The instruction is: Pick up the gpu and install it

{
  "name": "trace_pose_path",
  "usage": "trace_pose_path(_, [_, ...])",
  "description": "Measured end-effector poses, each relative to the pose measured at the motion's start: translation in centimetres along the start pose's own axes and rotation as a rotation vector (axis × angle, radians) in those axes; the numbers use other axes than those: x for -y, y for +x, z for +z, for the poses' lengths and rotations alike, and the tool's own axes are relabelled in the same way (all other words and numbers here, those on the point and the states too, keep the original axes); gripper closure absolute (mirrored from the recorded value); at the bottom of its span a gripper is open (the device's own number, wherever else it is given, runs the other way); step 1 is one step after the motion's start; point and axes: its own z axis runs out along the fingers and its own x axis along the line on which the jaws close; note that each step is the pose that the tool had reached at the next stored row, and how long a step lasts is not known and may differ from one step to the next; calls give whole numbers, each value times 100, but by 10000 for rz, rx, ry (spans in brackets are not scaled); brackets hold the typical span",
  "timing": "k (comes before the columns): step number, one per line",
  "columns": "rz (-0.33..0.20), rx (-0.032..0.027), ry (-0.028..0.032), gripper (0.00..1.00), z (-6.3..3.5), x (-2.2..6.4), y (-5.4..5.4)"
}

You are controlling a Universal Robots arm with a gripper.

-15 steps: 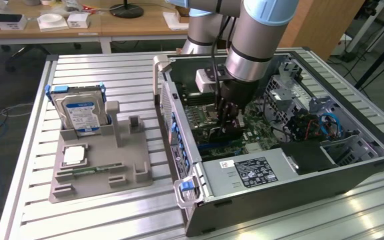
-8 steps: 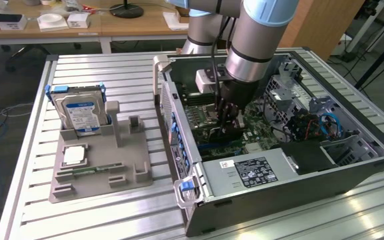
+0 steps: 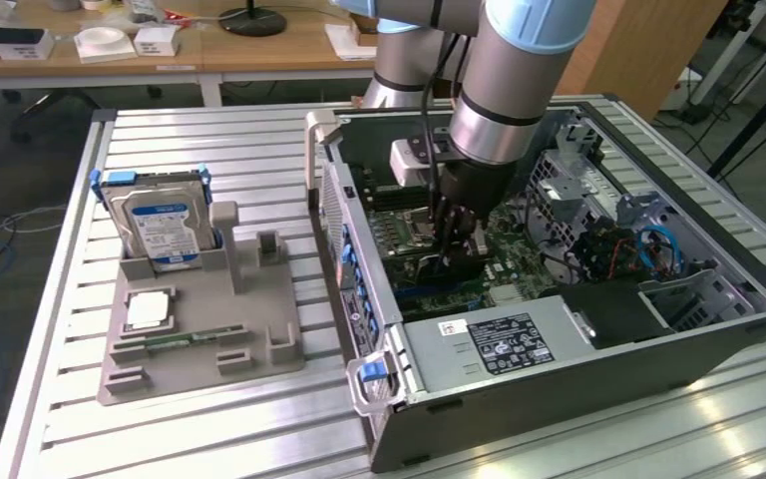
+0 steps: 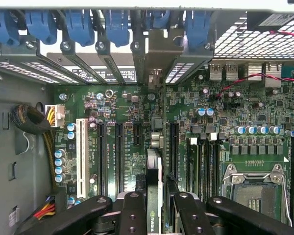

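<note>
The end effector [image 4: 154, 208] pinches the gpu [image 4: 154, 188] edge-on, low in the frame centre, above the motherboard [image 4: 132, 117] inside the case [image 3: 702, 344].

Green motherboard [image 4: 137, 122], blue latches [image 4: 117, 24]

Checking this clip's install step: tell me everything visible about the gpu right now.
The gpu is seen edge-on in the wrist view: a thin card held upright between the gripper fingers, with a small logo on its edge and its silver metal bracket reaching the case's rear slot row. It stands over the motherboard among the expansion slots; whether it is seated cannot be told. In the exterior view it is inside the open computer case.
</note>
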Motion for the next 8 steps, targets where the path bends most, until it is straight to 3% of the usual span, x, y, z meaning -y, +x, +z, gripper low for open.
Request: trace_pose_path(8, [-1,0,1,74,16,1,0])
